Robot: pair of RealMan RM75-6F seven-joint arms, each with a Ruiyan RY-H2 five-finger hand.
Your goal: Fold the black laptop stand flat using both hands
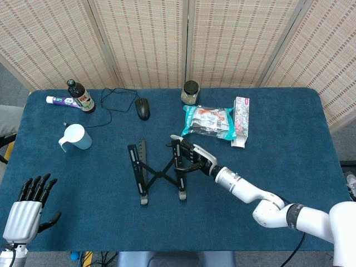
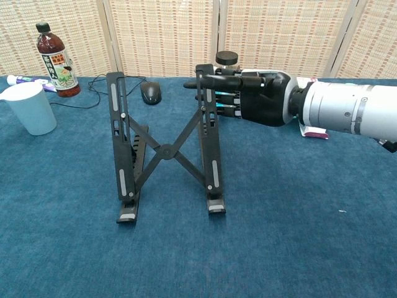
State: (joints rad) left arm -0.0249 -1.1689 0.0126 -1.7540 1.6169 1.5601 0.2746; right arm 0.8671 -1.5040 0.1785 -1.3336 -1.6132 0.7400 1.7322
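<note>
The black laptop stand (image 1: 158, 173) (image 2: 166, 149) stands unfolded mid-table, two rails joined by an X brace, its feet toward me. My right hand (image 1: 197, 158) (image 2: 260, 98) holds the upper end of the stand's right rail; its dark fingers reach across behind the rail and their tips show past its left side. My left hand (image 1: 28, 208) hovers at the table's near left corner, far from the stand, with spread fingers and nothing in it. Only the head view shows the left hand.
A light blue cup (image 1: 75, 137) (image 2: 28, 108) stands left of the stand. Behind it are a dark bottle (image 1: 81, 97) (image 2: 56, 62), a corded mouse (image 1: 143, 108) (image 2: 151, 93), a jar (image 1: 190, 92) and snack packets (image 1: 210, 122). Woven screens close off the back.
</note>
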